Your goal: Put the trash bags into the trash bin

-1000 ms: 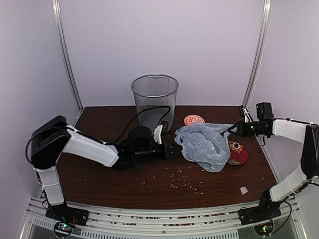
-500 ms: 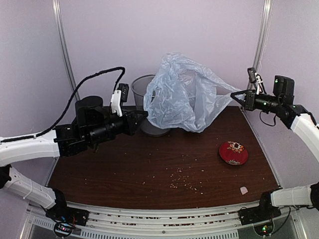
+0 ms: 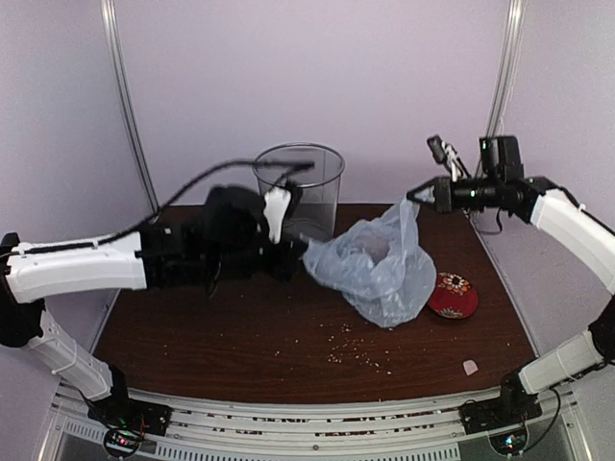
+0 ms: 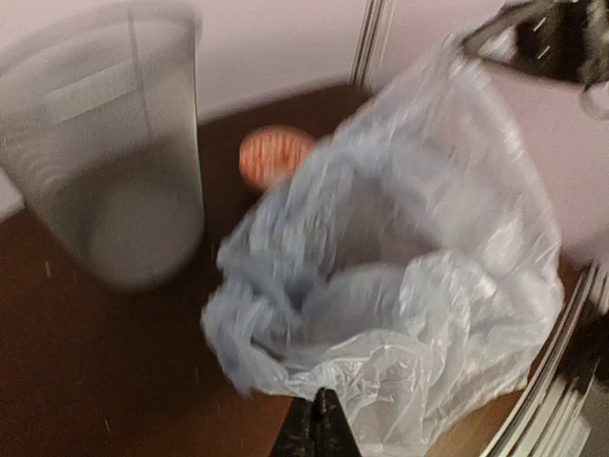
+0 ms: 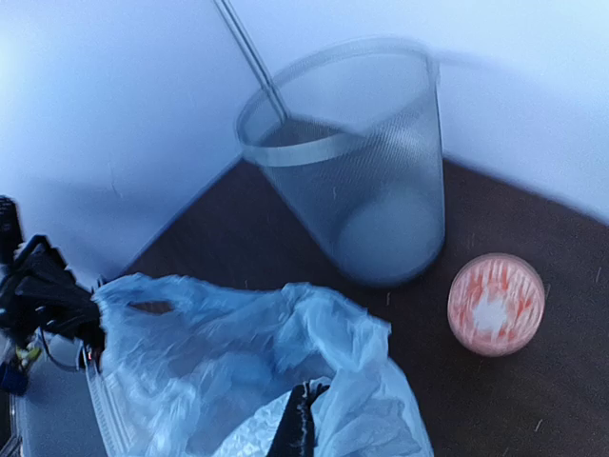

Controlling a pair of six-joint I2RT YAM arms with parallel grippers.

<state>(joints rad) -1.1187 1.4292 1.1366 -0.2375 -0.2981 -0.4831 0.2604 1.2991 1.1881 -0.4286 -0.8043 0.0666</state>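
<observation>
The pale blue trash bag hangs between my two grippers, its bottom sagging onto the brown table to the right of the grey mesh trash bin. My left gripper is shut on the bag's left edge. My right gripper is shut on the bag's upper right corner, higher up. The left wrist view shows the bag open in front of my shut left gripper, the bin to the left. The right wrist view shows the bag at my shut right gripper and the bin beyond.
A flat red round dish lies on the table right of the bag. A small red-patterned bowl sits near the bin; it also shows in the left wrist view. Crumbs and a small pink scrap lie near the front edge.
Both grippers have come down and moved closer together from the raised position half a second ago. The bag, then spread high in front of the bin, now sags onto the table right of it.
</observation>
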